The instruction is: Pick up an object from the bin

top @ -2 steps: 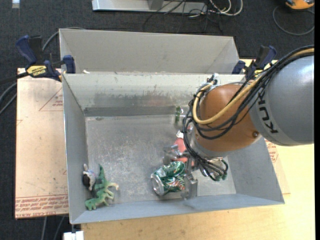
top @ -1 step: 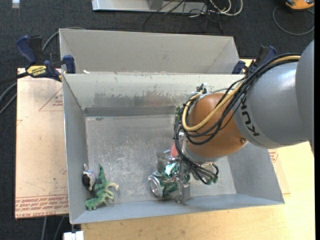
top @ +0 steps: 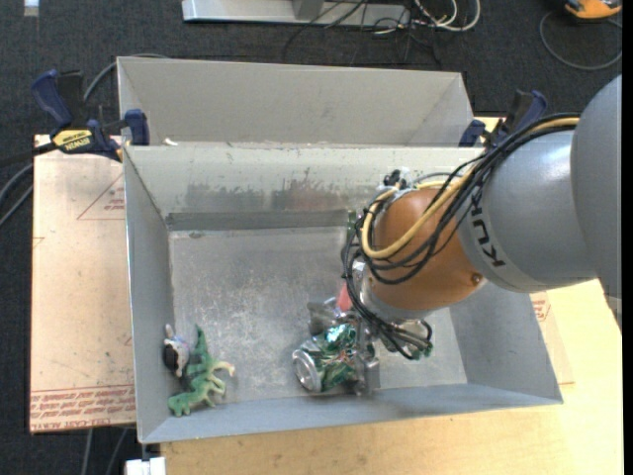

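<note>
Hanging low by the middle of the near wall of the bin [top: 247,265], the gripper [top: 348,344] sat over a crumpled silver-and-green can [top: 316,367]; whether it was open could not be told. It looked like the grasp step, and the next move called for a sure closure on the can, then a straight lift.

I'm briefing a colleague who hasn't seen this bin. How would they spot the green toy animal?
Look in the grey bin, at its lower-left corner. There lies a green toy animal with splayed legs, beside a small dark-and-white figure. It alone is all green and long-limbed; the shiny crumpled heap lies further right.
</note>
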Controlling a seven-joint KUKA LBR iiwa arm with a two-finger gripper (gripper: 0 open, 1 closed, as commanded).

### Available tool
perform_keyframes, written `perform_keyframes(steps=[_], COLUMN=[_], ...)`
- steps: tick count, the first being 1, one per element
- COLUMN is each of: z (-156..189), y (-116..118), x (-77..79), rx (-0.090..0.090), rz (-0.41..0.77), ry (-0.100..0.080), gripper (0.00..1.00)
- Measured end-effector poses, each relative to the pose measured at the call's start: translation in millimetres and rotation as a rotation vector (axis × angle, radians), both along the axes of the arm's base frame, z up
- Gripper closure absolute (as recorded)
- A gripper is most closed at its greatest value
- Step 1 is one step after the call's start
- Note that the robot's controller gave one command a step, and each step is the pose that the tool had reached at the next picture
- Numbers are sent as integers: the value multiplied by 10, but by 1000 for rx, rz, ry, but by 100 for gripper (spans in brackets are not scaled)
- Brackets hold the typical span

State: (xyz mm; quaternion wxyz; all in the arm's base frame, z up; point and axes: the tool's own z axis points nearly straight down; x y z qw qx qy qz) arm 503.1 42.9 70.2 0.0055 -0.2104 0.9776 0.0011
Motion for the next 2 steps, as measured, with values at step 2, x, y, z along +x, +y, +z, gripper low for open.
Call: perform_keyframes(steps=[2], z=[-3], y=[278], x=[60], rx=[1], rz=[97], ry=[4], gripper=[100])
